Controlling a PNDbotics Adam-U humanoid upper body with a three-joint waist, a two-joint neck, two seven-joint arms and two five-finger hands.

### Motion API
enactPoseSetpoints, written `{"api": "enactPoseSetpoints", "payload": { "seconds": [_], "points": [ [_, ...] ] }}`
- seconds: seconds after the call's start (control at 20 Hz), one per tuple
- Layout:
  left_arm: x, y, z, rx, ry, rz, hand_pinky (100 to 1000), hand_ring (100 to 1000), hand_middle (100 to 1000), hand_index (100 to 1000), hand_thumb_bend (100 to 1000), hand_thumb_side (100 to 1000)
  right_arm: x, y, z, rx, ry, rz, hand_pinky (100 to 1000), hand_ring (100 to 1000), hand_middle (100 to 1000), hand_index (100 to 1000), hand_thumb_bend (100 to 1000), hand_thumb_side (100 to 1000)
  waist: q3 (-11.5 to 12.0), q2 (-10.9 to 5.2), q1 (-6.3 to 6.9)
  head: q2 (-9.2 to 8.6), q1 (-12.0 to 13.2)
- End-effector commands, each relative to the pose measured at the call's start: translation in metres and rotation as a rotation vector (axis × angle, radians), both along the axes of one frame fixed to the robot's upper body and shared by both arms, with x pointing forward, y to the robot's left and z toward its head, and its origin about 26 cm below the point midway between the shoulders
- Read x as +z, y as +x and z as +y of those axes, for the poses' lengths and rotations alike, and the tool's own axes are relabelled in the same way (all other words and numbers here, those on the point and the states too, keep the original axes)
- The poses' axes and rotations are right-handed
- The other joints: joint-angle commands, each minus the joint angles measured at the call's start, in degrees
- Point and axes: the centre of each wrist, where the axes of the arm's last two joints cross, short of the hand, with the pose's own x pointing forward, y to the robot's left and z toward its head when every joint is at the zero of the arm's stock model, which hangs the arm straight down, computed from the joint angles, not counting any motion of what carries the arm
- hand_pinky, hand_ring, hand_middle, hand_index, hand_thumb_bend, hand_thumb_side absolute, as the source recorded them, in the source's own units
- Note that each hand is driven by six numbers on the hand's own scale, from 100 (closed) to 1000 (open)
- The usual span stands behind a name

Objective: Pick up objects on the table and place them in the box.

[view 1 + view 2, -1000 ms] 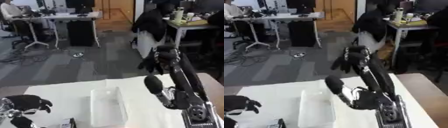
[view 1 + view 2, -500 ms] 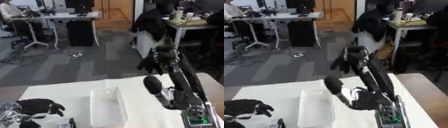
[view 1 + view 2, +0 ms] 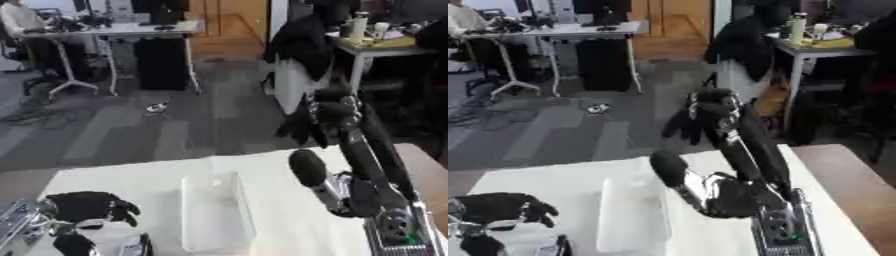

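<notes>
Office space in the background, grey carpet floor (image 3: 131,135), desks further back and a dark jacket (image 3: 302,40) draped over something near a side table. Up close there's a white counter (image 3: 271,200) taking up the lower half of both views.

Sitting on the counter roughly in the middle is the box (image 3: 214,212), a clear plastic tub, long and narrow, running away from the camera. Can't make out anything inside it.

Left hand (image 3: 87,206) is down in the lower left corner, black, fingers curled downward over the counter. Right under it is some stuff I can't really identify: something white (image 3: 101,235) and a dark rounded shape (image 3: 74,245), plus a small dark thing with a pale label (image 3: 551,247) at the bottom edge. The fingers don't have hold of any of it, the hand is open above the counter.

Right arm (image 3: 372,165) rises from the lower right and reaches up well above the counter, right of the box. Right hand (image 3: 317,115) is up at the top of it, held in the air with the floor behind it, fingers hanging down bent, nothing in them. A black rounded part (image 3: 306,167) of the arm sticks out toward the box, just beside its far right corner.
</notes>
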Motion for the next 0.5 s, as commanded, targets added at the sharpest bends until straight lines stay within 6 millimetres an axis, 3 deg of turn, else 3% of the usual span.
{"api": "enactPoseSetpoints", "payload": {
  "seconds": [0.05,0.5],
  "points": [
    [0.011,0.005,0.010,0.034,0.027,-0.026,923,874,930,893,390,980,0.007,-0.003,0.003,0.012,0.006,-0.025,100,307,347,513,493,1000,-0.11,-0.70,0.10,0.18,0.43],
    [0.000,0.011,0.009,0.034,0.054,-0.013,923,873,926,894,380,990,0.006,-0.003,0.004,0.014,0.005,-0.024,100,306,347,513,494,1000,-0.17,-0.71,0.06,0.26,0.59]
  ]
}}
